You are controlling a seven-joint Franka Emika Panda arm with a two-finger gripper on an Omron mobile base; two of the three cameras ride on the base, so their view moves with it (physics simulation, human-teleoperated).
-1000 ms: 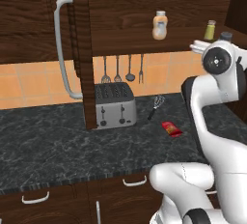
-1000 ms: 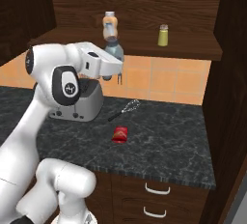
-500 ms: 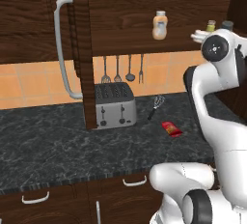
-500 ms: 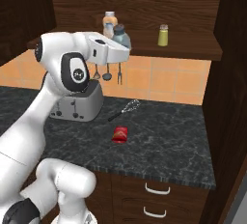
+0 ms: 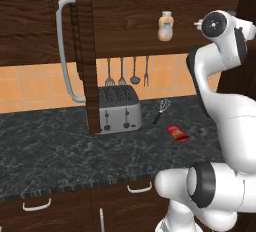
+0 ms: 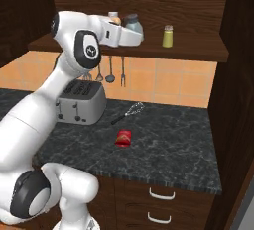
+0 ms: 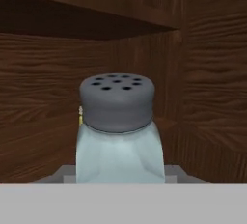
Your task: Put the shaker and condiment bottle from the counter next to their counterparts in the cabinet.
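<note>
My gripper (image 6: 135, 34) is shut on the shaker (image 6: 133, 24), a pale blue-grey one with a grey cap, and holds it upright just over the cabinet shelf (image 6: 198, 51). In the hand view the shaker (image 7: 118, 136) stands close up against the cabinet's wooden back. The yellow-green shaker (image 6: 168, 36) stands on the shelf a little to the right. The peach-orange bottle (image 5: 166, 26) stands to the left, partly behind my hand in the right base view. The red condiment bottle (image 5: 178, 133) (image 6: 123, 138) lies on its side on the black counter (image 6: 173, 147).
The cabinet door (image 5: 47, 36) with its grey bar handle (image 5: 65, 51) hangs open at the left. A toaster (image 5: 117, 108) and a whisk (image 5: 161, 110) sit on the counter under hanging utensils (image 5: 122, 73). A dark wood side wall (image 6: 238, 75) closes the right.
The arm has lifted the shaker from below the shelf's edge up to shelf level and carried it right, closer to the yellow-green shaker. The red bottle has not moved.
</note>
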